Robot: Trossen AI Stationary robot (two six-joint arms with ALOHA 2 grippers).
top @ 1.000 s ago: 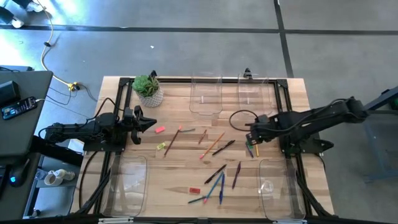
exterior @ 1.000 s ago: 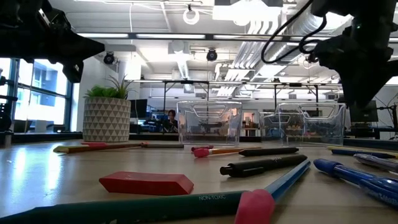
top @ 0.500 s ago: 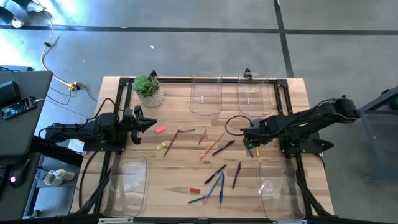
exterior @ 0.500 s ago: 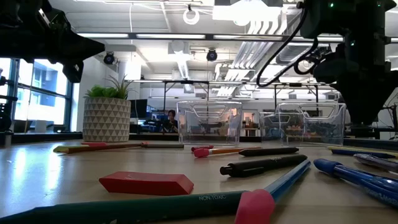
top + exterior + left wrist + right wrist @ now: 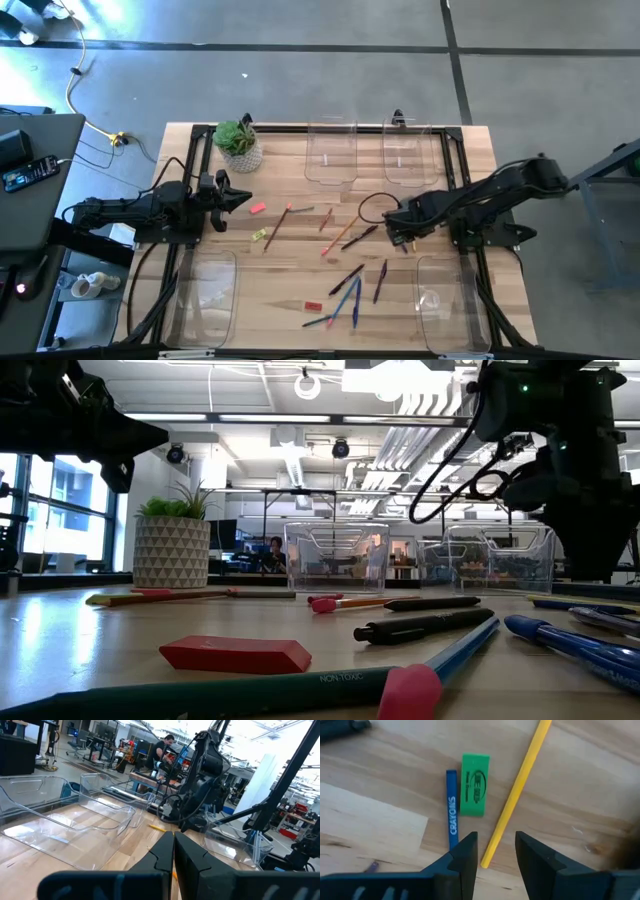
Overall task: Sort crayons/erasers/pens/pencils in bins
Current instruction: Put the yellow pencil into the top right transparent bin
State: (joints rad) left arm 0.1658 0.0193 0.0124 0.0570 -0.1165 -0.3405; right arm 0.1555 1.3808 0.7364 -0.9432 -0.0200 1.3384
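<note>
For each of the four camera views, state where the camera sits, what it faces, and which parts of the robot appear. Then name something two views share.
High: overhead, looking down; both arms, left gripper shut, right gripper open.
Low: table height, facing the room; arms enter from above.
Left wrist: past shut fingers toward the right arm.
Right wrist: down on green eraser, blue crayon, yellow pencil.
Shared: red eraser, also high.

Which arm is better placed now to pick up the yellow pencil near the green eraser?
The right. Its right hand is open directly over the end of the yellow pencil, beside the green eraser. The left hand is shut and waits at the table's far left side.
</note>
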